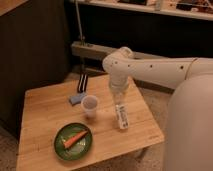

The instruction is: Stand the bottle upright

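Room: dark panelled wall behind, with a pale metal rail (95,50) running across it and a thin upright pole (79,25) on the far left; speckled floor (7,140) at the near left.
Counter: a light wooden counter (45,105) with plank seams, seen by me from above at an angle.
Arm: my white arm (150,67) reaches in from the right and bends down over the middle of the counter.
Gripper: the gripper (119,97) points straight down, holding the bottle by its top above the counter.
Fingers: closed on the bottle, not fully together.
Bottle: the bottle (121,116) hangs nearly upright from my gripper right of centre, just right of the cup.
Bottle look: small, clear and slim, with a pale printed label around it.
Writing: the label print is too small for me to read; I see no brand anywhere.
Cup: a translucent whitish cup (89,106) stands upright near the centre.
Plate: a green plate (60,147) sits near left, with an orange carrot (74,140) on it.
Far left items: a blue pad (76,99) lies beside a dark object (82,82) at the far edge.
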Controlling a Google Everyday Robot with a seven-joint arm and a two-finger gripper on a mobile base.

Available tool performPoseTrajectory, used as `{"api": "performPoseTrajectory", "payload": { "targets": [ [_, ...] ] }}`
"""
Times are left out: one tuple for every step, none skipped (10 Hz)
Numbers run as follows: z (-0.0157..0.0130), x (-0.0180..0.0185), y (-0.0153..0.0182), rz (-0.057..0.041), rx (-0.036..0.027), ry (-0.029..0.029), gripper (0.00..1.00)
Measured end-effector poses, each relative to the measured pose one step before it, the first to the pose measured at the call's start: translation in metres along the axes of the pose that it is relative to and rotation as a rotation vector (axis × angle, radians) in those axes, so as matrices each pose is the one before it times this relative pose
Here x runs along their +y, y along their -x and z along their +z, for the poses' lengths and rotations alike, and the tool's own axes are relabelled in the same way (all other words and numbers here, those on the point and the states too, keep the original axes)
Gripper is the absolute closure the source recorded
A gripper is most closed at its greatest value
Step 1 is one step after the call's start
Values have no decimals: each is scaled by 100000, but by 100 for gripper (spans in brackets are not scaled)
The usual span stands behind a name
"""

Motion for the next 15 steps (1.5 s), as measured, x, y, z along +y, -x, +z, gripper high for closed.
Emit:
{"api": "performPoseTrajectory", "payload": {
  "targets": [
    [-455,9,270,400,-1687,-246,77],
    [-502,-19,282,784,-2079,-313,77],
    [-171,33,83,756,-1572,-438,77],
    [-295,45,70,1123,-2419,-764,77],
    [-410,-111,-79,2998,-4824,-3744,77],
    [-329,367,56,1001,-3108,-1335,77],
    [-408,726,33,1016,-4190,-71,77],
    [-351,131,-11,1642,-4183,-295,77],
    [-239,68,35,1981,-3908,1512,77],
    [-87,159,4,1213,-2190,2020,77],
    [66,-43,74,1209,-1368,1894,77],
    [197,-157,31,2102,-1491,3656,77],
    [341,-374,35,968,-386,1905,77],
    [384,87,-101,384,362,1674,77],
    [471,159,-69,450,344,2588,77]
  ]
}}
